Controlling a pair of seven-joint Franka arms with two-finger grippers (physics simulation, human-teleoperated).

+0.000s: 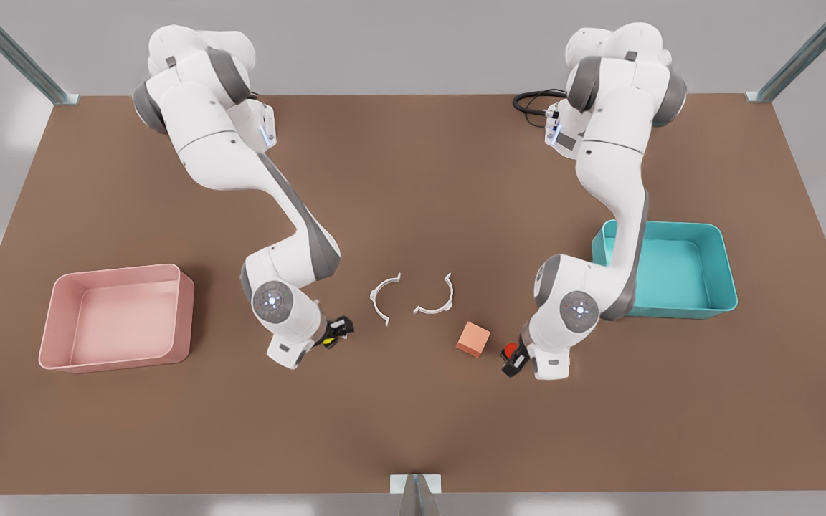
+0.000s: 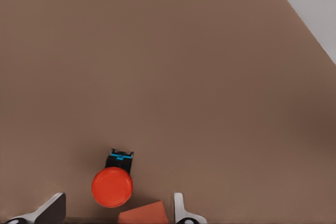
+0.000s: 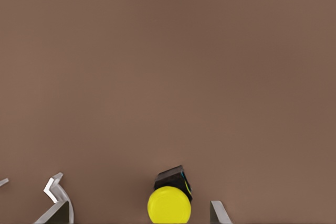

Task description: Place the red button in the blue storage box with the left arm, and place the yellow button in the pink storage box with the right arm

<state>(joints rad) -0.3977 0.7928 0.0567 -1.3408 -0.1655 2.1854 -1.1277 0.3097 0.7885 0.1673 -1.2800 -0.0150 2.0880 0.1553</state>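
My left gripper [image 1: 510, 360] hangs with fingers spread around the tiny red button [image 2: 112, 185], at 9 o'clock of the teal-blue tray [image 1: 720, 266]. My right gripper [image 1: 338, 333] straddles the yellow button [image 3: 169, 204], fingers spread, at 3 o'clock of the pink tray [image 1: 182, 308].

Table [image 1: 413, 201]: matt brown surface, smooth and even, without visible grain. Pink storage box [image 1: 62, 344], at the table's end on the front view's left: smooth plastic with a soft sheen on its walls. Blue storage box [image 1: 721, 279], at the opposite end of the table: the same smooth, faintly glossy plastic in teal. Red button [image 2: 112, 186] and yellow button [image 3: 169, 204]: smooth, satin plastic-looking caps on matt black bases. Peach-orange cube [image 1: 473, 338], near the table's middle: matt, flat faces. Two white curved clips [image 1: 413, 295] beside the cube: thin, smooth plastic-looking. Arm shells [image 1: 226, 165]: glossy white with grey matt joints.
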